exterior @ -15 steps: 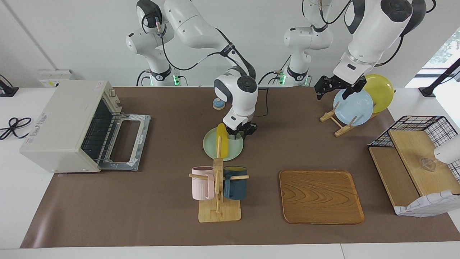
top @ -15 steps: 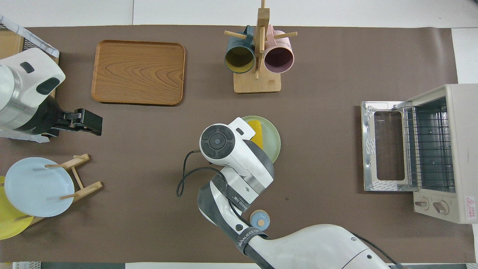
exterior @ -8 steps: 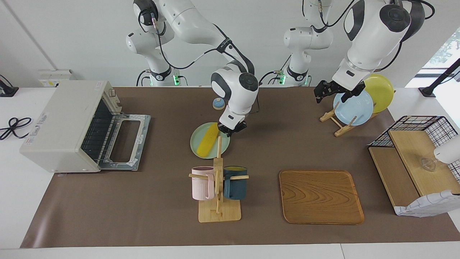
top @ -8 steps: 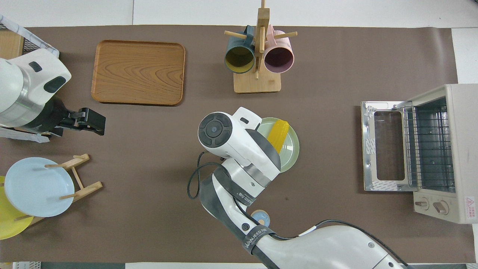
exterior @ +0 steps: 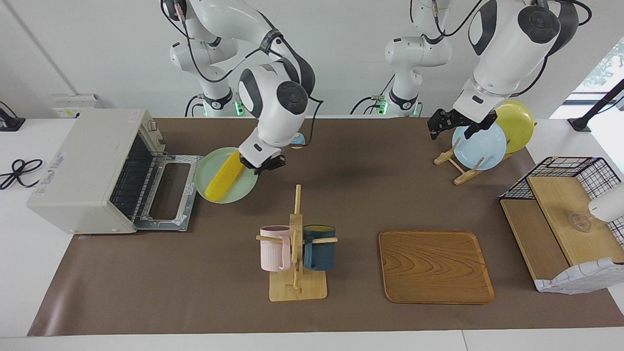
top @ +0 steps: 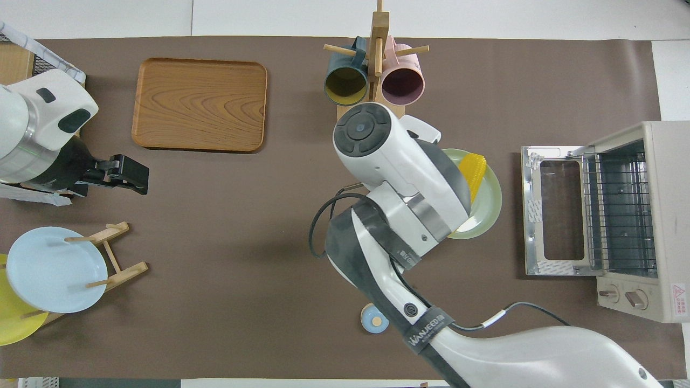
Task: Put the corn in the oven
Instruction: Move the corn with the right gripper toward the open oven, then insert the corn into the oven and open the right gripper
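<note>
Gripping the rim of a pale green plate, the right gripper is closed on the plate's edge and carries it in the air, the plate's other edge just short of the corner of the lowered door. The corn lies on that plate, slanting across it with its blunt end toward the oven; in the overhead view only its blunt end shows past the wrist. Judged from this, the pick-up is done and the carry is well along; what is left is to bring the plate over the door and get the corn onto the wire rack inside. The door is already down, so nothing blocks the mouth. The mug rack with pink and dark blue mugs stands farther from the robots, clear of the path, and a small blue round object sits near the robots' edge. The left gripper waits beside the plate stand holding a light blue plate and a yellow one, its fingers spread and empty. A wooden tray lies toward the left arm's end.
</note>
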You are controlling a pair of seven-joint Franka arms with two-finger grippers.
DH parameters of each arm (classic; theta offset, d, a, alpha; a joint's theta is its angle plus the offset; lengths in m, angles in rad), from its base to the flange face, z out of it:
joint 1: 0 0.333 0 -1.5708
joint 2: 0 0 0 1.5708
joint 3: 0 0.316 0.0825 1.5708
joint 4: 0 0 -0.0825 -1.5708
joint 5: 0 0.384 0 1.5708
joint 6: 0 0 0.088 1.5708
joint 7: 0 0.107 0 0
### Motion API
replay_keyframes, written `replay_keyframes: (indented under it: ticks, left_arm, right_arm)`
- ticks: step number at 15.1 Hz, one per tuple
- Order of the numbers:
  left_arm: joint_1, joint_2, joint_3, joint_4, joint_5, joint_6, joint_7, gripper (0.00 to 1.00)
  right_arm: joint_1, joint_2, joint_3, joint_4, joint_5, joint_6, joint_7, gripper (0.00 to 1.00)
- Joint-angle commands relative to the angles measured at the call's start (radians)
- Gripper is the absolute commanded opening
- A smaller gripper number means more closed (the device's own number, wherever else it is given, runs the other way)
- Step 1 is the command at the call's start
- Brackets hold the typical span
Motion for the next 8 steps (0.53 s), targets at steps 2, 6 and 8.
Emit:
replay_keyframes:
  ticks: [2,6,8]
  left_arm:
    - [0.012,-0.006,-0.005,0.010,-0.014,-0.007,-0.007,1.00]
    - [0.012,0.004,-0.008,0.060,-0.014,-0.005,-0.007,1.00]
    - [0.010,0.002,-0.008,0.059,-0.015,-0.001,-0.020,1.00]
  right_arm:
    - [-0.195,-0.155,0.013,-0.213,-0.023,0.035,-0.187,0.00]
    - [-0.341,-0.181,0.013,-0.301,-0.023,0.110,-0.320,0.00]
    - [-0.376,-0.198,0.013,-0.357,-0.023,0.166,-0.335,0.00]
